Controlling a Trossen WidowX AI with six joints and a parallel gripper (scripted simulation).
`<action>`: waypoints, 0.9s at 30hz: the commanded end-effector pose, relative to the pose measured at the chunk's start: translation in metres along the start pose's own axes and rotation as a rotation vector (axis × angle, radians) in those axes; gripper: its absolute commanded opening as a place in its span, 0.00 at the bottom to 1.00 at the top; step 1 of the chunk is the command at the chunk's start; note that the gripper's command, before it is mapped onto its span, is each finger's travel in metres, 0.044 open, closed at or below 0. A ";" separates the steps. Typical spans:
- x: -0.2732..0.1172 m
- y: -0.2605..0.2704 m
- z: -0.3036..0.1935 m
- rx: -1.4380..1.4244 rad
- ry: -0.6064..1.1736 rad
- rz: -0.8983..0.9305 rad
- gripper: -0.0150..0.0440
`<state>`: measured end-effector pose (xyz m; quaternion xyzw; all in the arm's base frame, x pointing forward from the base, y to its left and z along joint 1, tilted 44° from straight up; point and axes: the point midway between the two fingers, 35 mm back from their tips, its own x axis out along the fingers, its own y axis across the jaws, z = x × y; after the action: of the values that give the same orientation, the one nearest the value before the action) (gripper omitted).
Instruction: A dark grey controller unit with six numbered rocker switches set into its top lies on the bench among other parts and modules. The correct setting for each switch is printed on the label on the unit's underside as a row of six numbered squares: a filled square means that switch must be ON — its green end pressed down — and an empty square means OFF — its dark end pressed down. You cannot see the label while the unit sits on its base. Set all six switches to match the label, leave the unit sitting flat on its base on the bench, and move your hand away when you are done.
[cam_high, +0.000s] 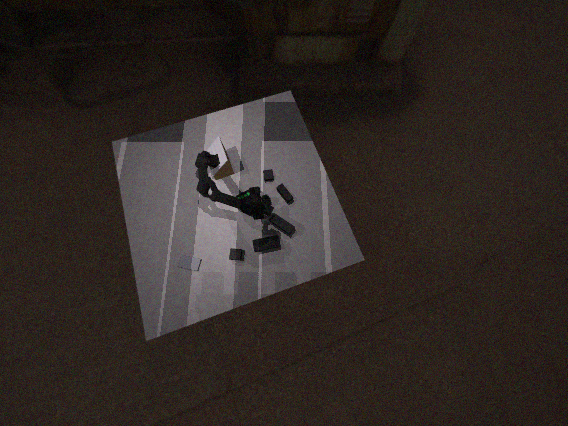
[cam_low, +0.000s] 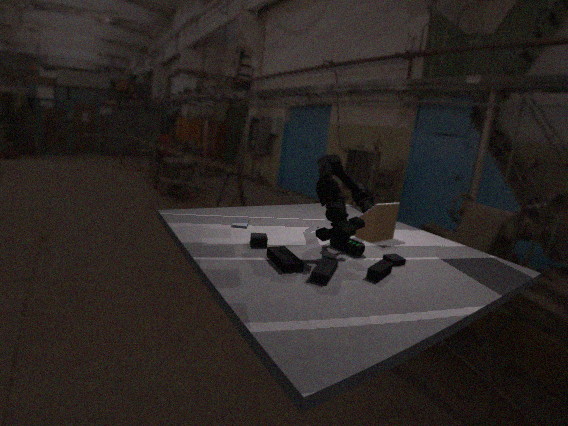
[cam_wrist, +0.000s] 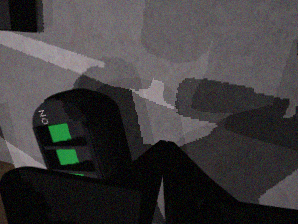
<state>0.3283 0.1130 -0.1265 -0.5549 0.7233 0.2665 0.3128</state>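
Note:
The dark grey controller unit (cam_high: 243, 195) (cam_low: 355, 246) (cam_wrist: 110, 125) is beside my gripper, partly hidden by the arm and gripper. In the wrist view its rounded end has an ON mark, two green switch faces (cam_wrist: 60, 133) (cam_wrist: 67, 156) and a sliver of a third. The remaining switches are hidden there, and the top view shows only a small green row. The underside label is not visible. My gripper (cam_wrist: 165, 147) is shut with nothing visible between its fingers, low over the bench. Whether it touches the unit, and whether the unit lies fully flat, I cannot tell.
Dark modules (cam_high: 282, 225) (cam_high: 266, 243) (cam_low: 324, 270) (cam_low: 285, 259) lie close by. Smaller dark parts (cam_high: 236, 254) (cam_high: 269, 175) (cam_high: 285, 193) lie around. An upright panel (cam_high: 224, 171) (cam_low: 378, 225) stands near the arm's base. A thin pale plate (cam_high: 191, 263) (cam_low: 240, 225) lies farther off.

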 end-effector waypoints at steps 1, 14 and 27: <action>-0.026 -0.013 -0.002 0.006 -0.005 0.003 0.25; -0.029 0.001 -0.014 -0.061 -0.018 -0.091 0.25; -0.026 0.033 -0.041 -0.170 -0.026 -0.253 0.25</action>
<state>0.3058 0.1119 -0.0836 -0.6415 0.6391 0.2896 0.3101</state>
